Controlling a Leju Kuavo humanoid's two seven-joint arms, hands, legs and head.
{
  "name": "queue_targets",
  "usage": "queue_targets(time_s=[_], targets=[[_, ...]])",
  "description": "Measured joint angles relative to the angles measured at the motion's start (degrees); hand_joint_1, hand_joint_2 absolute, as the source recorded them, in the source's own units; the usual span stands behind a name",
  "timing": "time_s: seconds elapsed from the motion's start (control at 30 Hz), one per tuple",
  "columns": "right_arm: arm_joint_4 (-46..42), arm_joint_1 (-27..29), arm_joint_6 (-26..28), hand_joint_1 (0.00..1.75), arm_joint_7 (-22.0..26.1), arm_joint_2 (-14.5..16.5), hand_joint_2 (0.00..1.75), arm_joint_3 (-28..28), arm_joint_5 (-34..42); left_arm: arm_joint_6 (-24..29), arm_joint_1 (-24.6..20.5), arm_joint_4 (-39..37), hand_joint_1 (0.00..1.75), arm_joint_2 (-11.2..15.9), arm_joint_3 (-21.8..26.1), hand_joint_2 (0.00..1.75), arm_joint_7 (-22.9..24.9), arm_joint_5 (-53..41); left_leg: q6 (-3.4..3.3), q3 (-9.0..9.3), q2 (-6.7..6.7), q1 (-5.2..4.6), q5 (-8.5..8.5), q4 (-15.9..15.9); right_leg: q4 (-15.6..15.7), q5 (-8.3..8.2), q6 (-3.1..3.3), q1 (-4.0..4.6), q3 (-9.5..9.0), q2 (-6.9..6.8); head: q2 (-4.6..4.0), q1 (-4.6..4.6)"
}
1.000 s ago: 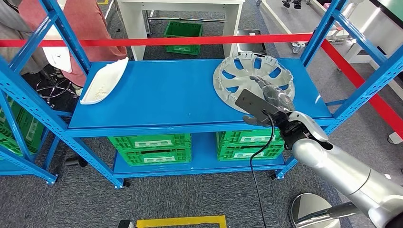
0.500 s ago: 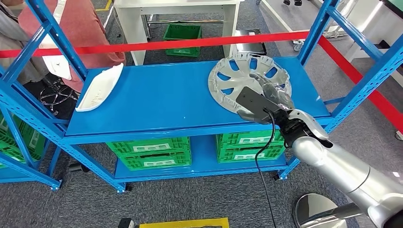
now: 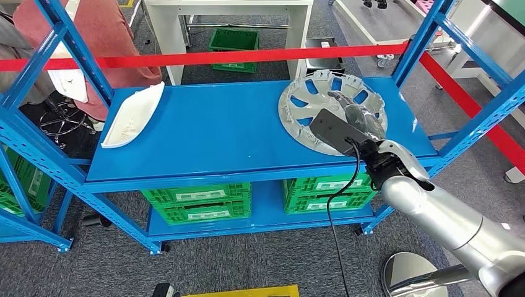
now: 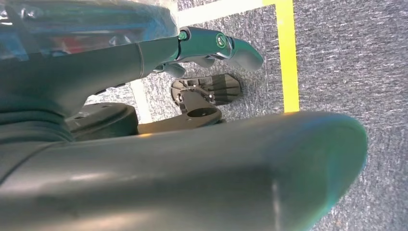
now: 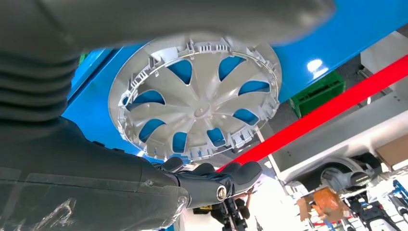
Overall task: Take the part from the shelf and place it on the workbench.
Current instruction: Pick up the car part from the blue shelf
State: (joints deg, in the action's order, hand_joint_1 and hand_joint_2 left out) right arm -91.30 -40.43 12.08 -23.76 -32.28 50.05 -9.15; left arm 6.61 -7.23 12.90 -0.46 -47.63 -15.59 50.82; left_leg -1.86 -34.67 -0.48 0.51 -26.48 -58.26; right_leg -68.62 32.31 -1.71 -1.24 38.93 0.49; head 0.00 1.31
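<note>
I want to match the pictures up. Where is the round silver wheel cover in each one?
Head view: wheel cover lies on the blue shelf's right side, under the right hand.
Right wrist view: it fills the middle.
Left wrist view: not there.
Shared landmark: the red tape.

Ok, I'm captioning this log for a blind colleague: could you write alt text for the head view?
The robot's right hand reaches over a silver hubcap lying at the right end of a blue shelf. A white curved part lies at the shelf's left end, green crates sit on the level below, and a red barrier tape runs across behind.
</note>
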Motion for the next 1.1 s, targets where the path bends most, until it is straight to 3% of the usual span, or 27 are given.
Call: queue_targets(time_s=[0.03,0.07,0.1,0.17,0.23,0.3,0.4,0.43,0.5,0.53,0.57,0.6,0.63,0.7,0.73,0.87,0.9,1.0,1.03,1.1], targets=[[0.03,0.13,-0.08,0.0,-0.01,0.02,0.0,-0.01,-0.02,-0.01,0.07,0.0,0.0,-0.01,-0.11,0.0,0.03,0.0,-0.11,0.28,0.02,-0.07,-0.27,-0.01,-3.01,0.41,-0.03,0.0,2.14,-0.04,0.0,0.25],[0.08,0.27,-0.17,0.0,-0.01,0.05,0.0,0.02,-0.03,-0.01,0.16,0.0,0.0,-0.01,-0.22,0.0,0.05,0.0,-0.13,0.69,0.03,-0.14,-0.56,-0.04,-4.39,-0.17,-0.01,0.0,3.46,-0.06,0.0,0.46],[0.13,0.36,-0.25,0.0,-0.01,0.1,0.0,0.04,-0.07,0.0,0.24,0.0,0.0,0.0,-0.32,0.0,0.08,0.01,-0.09,1.2,0.03,-0.19,-0.9,-0.07,-3.68,-1.82,0.06,0.0,3.7,-0.08,0.0,0.65],[0.21,0.29,-0.32,0.0,0.0,0.19,0.0,0.04,-0.18,0.02,0.3,0.0,0.0,-0.03,-0.4,0.0,0.09,0.03,0.17,2.4,0.02,-0.23,-1.68,-0.11,2.69,-6.64,0.44,0.06,1.42,-0.19,0.0,0.97],[0.25,0.06,-0.33,0.0,-0.01,0.27,0.0,0.03,-0.29,0.06,0.24,0.0,0.0,-0.04,-0.43,0.0,0.04,0.06,0.7,3.11,-0.04,-0.41,-2.31,-0.23,8.32,-8.79,0.95,0.33,-1.1,-0.31,0.0,1.18],[0.28,-0.05,-0.32,0.0,-0.04,0.35,0.0,0.01,-0.47,0.08,0.23,0.0,0.0,-0.07,-0.46,0.0,-0.01,0.08,1.35,3.29,-0.01,-0.51,-2.58,-0.13,9.84,-8.16,1.51,0.63,-1.86,-0.22,0.0,1.14],[0.26,-0.02,-0.25,0.0,-0.08,0.4,0.0,-0.09,-0.86,0.08,0.2,0.0,0.0,-0.03,-0.48,0.0,-0.14,0.09,2.4,3.19,0.17,-0.44,-3.82,-1.01,10.71,-7.68,2.42,0.2,-2.75,-0.1,0.0,0.74],[0.26,-0.04,-0.23,0.0,-0.09,0.43,0.0,-0.1,-0.99,0.07,0.15,0.0,0.0,0.01,-0.48,0.0,-0.2,0.09,2.74,2.33,0.19,-0.37,-4.91,-3.08,10.99,-7.59,2.68,0.03,-3.2,-0.13,0.0,0.41],[0.27,0.01,-0.2,0.0,-0.17,0.52,0.0,-0.06,-1.24,0.05,0.16,0.0,0.0,0.02,-0.49,0.0,-0.27,0.09,3.25,-1.22,0.2,-0.13,-7.55,-10.0,11.12,-7.22,3.03,0.06,-3.73,-0.15,0.0,-0.31],[0.27,0.09,-0.16,0.0,-0.29,0.6,0.44,-0.03,-1.4,0.04,0.24,0.0,0.0,0.02,-0.5,0.0,-0.28,0.1,3.39,-3.16,0.2,-0.06,-8.32,-13.19,11.05,-7.01,3.09,0.09,-3.88,-0.12,0.0,-0.5],[0.27,0.18,-0.12,0.0,-0.44,0.67,0.87,-0.01,-1.58,0.04,0.33,0.0,0.0,0.02,-0.52,0.0,-0.28,0.13,3.46,-4.51,0.2,-0.04,-8.17,-14.9,10.92,-6.75,3.09,0.11,-4.03,-0.07,0.0,-0.63],[0.27,0.24,-0.05,0.0,-0.59,0.72,1.31,-0.01,-1.8,0.03,0.39,0.0,0.0,0.03,-0.53,0.0,-0.29,0.15,3.44,-4.94,0.2,-0.04,-6.93,-14.6,10.76,-6.47,3.04,0.11,-4.22,0.0,0.0,-0.78],[0.27,0.26,0.04,0.0,-0.75,0.76,1.75,-0.01,-2.04,0.02,0.41,0.0,0.0,0.03,-0.54,0.0,-0.31,0.17,3.31,-4.33,0.2,-0.04,-4.75,-12.22,10.59,-6.16,2.95,0.12,-4.48,0.06,0.0,-0.91],[0.27,0.22,0.27,0.0,-1.05,0.81,1.75,-0.02,-2.46,0.03,0.38,-0.01,0.0,0.1,-0.56,0.0,-0.34,0.2,2.74,-1.84,0.17,-0.2,-0.58,-5.4,10.34,-5.56,2.61,0.21,-5.02,0.14,0.0,-1.15],[0.27,0.19,0.4,0.0,-1.3,0.84,1.75,-0.03,-2.62,0.03,0.35,-0.01,0.0,0.14,-0.58,0.0,-0.36,0.21,2.38,-0.67,0.16,-0.32,0.29,-2.71,10.26,-5.37,2.36,0.28,-5.13,0.17,0.0,-1.23],[0.29,0.21,0.87,0.0,-2.97,0.88,1.75,-0.14,-2.79,0.13,0.34,-0.01,0.0,0.24,-0.66,0.0,-0.38,0.25,0.97,0.56,0.13,-0.5,0.14,-0.23,10.46,-5.34,1.0,0.27,-4.95,0.07,0.0,-1.2],[0.29,0.16,1.02,0.0,-3.34,0.89,1.75,-0.21,-2.75,0.15,0.32,-0.01,0.0,0.25,-0.67,0.0,-0.38,0.26,0.85,0.65,0.06,-0.45,0.3,0.05,10.56,-5.64,1.01,0.29,-5.02,0.01,0.0,-1.02],[0.34,-0.01,1.75,0.0,-4.32,0.96,1.75,-0.44,-2.41,0.21,0.25,0.0,0.0,0.15,-0.72,0.0,-0.34,0.26,0.99,0.73,-0.17,-0.58,0.44,0.31,11.12,-5.8,2.51,0.45,-5.51,-0.11,0.0,-0.31],[0.38,0.02,1.92,0.0,-4.58,1.01,1.75,-0.48,-2.34,0.25,0.24,0.0,0.0,0.12,-0.73,0.0,-0.31,0.27,0.93,0.69,-0.18,-0.63,0.4,0.27,11.32,-5.58,2.69,0.45,-5.64,-0.12,0.0,-0.16],[0.42,0.07,1.9,0.0,-5.06,1.11,1.75,-0.49,-2.62,0.34,0.23,0.0,0.0,0.12,-0.75,0.0,-0.26,0.28,0.8,0.62,-0.18,-0.68,0.33,0.2,11.56,-5.71,2.2,0.39,-5.67,-0.11,0.0,-0.01]])
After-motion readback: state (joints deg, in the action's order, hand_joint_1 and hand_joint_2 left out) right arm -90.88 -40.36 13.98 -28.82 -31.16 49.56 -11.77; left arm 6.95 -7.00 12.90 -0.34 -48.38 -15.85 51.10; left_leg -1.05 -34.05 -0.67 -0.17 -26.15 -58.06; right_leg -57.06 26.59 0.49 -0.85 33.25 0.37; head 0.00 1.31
